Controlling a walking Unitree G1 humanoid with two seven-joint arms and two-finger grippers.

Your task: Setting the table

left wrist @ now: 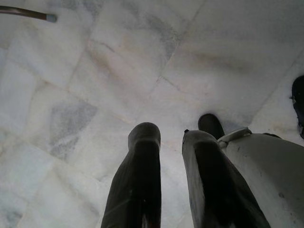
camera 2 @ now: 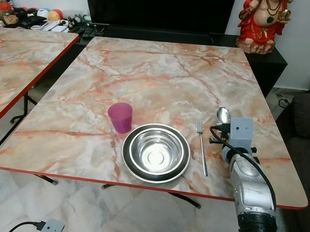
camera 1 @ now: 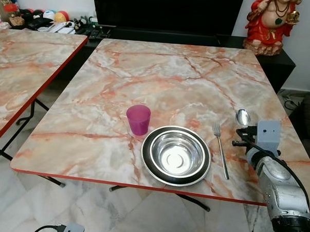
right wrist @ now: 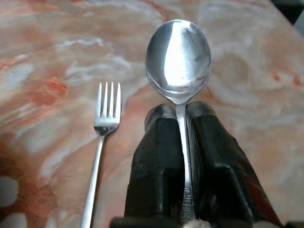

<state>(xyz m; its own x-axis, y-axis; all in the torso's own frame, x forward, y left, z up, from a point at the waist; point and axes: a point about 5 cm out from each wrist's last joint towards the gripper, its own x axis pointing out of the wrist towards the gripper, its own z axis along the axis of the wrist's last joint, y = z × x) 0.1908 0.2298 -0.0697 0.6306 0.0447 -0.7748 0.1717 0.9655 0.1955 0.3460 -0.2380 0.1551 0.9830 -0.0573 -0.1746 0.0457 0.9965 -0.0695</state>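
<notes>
On the marble table [camera 1: 161, 80] near its front edge sits a steel bowl [camera 1: 176, 154] on a dark plate [camera 1: 149, 159]. A purple cup [camera 1: 138, 119] stands just left of it, and a fork [camera 1: 220, 148] lies to its right. My right gripper [right wrist: 181, 116] is shut on a steel spoon [right wrist: 179, 56], holding it by the handle just above the table, right of the fork, bowl end pointing away from me [camera 1: 243, 117]. My left gripper [left wrist: 166, 137] hangs beside my leg over the floor, its fingers slightly apart with nothing between them.
A second marble table [camera 1: 23, 64] stands at the left. A dark TV cabinet [camera 1: 164, 13] and a red statue [camera 1: 267, 23] are behind the table. The camera on my left wrist, with its cable [camera 1: 67, 229], is above the tiled floor.
</notes>
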